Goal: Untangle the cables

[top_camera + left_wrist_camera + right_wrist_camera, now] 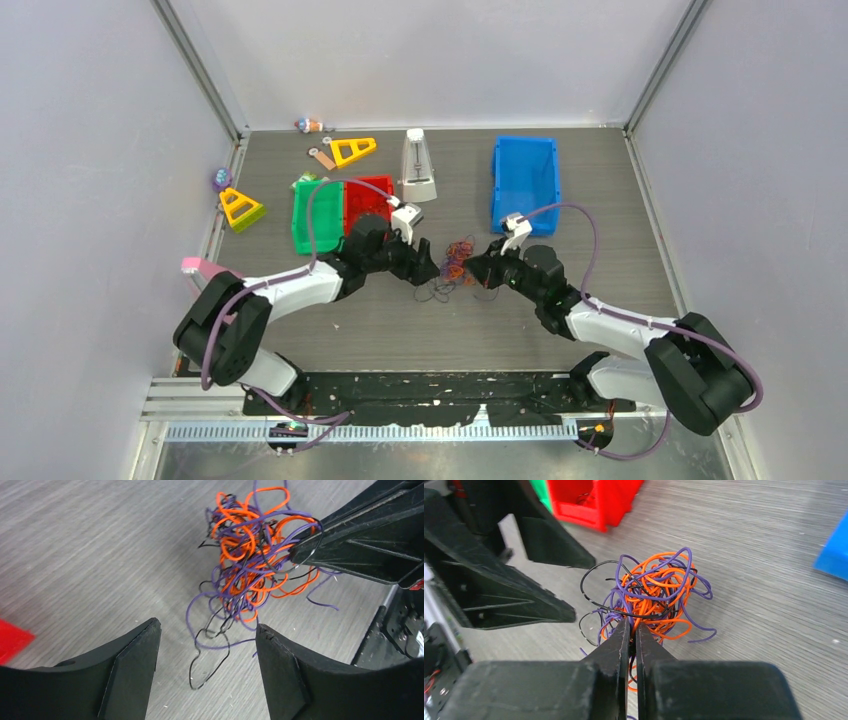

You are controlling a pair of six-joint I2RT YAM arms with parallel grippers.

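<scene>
At cables (654,592): right tool (633,625) pinching, left tool (207,635) agape.

Bright even light, faint shadows (blurry foreground)

We cannot tell what the tiny figure (310,125) at the upper left of the top view is, the blue bin (835,550) is cut off at the right wrist view's right edge, and some of the cables (654,587) are hidden behind the right gripper (632,625) at lower centre.
</scene>
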